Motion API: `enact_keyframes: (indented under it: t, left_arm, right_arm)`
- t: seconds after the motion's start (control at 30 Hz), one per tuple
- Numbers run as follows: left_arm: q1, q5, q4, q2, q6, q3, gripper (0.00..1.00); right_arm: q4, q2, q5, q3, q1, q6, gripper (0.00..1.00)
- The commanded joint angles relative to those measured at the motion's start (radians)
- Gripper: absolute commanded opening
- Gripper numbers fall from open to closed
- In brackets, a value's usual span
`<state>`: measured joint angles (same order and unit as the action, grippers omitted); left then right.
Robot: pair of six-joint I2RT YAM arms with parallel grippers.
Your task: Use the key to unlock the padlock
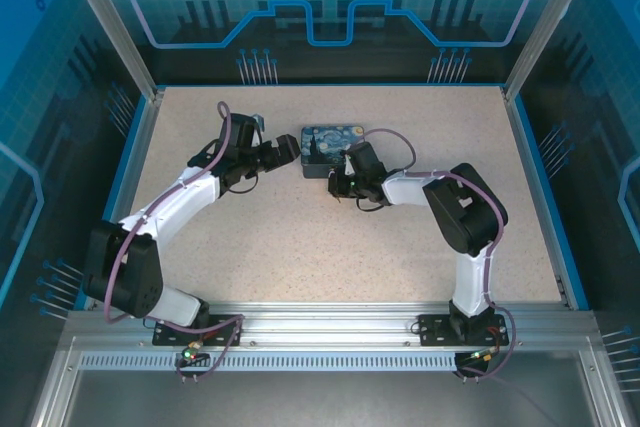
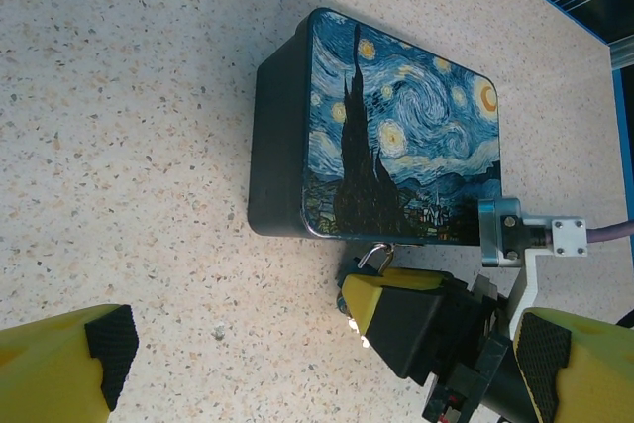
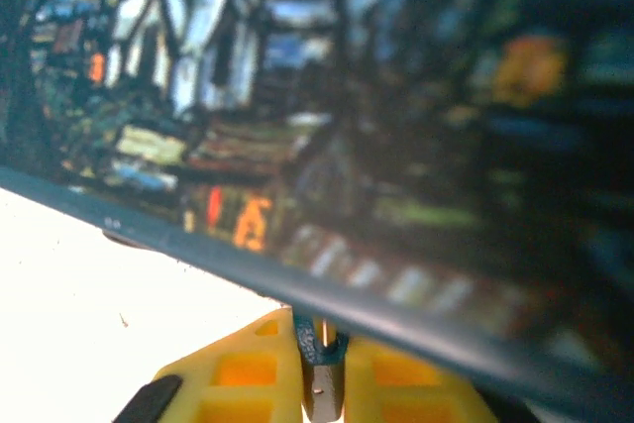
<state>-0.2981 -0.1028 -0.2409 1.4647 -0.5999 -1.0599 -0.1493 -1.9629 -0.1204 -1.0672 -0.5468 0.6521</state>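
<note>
Bright even light, soft shadows, right wrist view blurred

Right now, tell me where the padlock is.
In the left wrist view the padlock sits against the edge of the painted box, at the tip of the right claw.

**Table** [image 1: 300,247]: flat top, pale beige with fine dark speckle. A blue border runs along the left, far and right sides, and an aluminium rail [image 1: 330,319] runs along the near edge. In the left wrist view the table [image 2: 139,126] shows its grain close up.

**Lying on it:**
- One box [image 1: 325,142], rectangular with rounded corners and dark sides. Its lid is printed with a blue-and-yellow starry-night painting. It lies flat, lid up, at the far middle of the top.
- One padlock [image 2: 373,258], small, set against the box's [image 2: 396,126] front wall and low by the surface. It may hang clear of the top rather than rest on it.

**On the rail:** two arm bases, left [image 1: 185,322] and right [image 1: 460,327].
</note>
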Motion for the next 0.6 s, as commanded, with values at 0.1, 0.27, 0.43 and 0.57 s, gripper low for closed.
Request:
enact_keyframes:
  t: [0.1, 0.27, 0.43, 0.57]
  left_arm:
    - [-0.001, -0.009, 0.008, -0.008, 0.006, -0.036, 0.99]
    - [-0.014, -0.006, -0.003, -0.026, -0.002, -0.041, 0.99]
    - [-0.074, 0.071, -0.051, -0.008, 0.04, -0.089, 0.99]
    - [-0.127, 0.142, -0.099, 0.056, 0.077, -0.153, 0.99]
  right_arm:
    - [0.074, 0.056, -0.018, 0.058, 0.024, -0.01, 0.0]
    - [0.079, 0.104, -0.038, 0.108, 0.056, -0.021, 0.0]
    - [0.072, 0.148, -0.071, 0.153, 0.095, -0.02, 0.0]
    - [0.058, 0.166, -0.105, 0.174, 0.119, -0.015, 0.0]
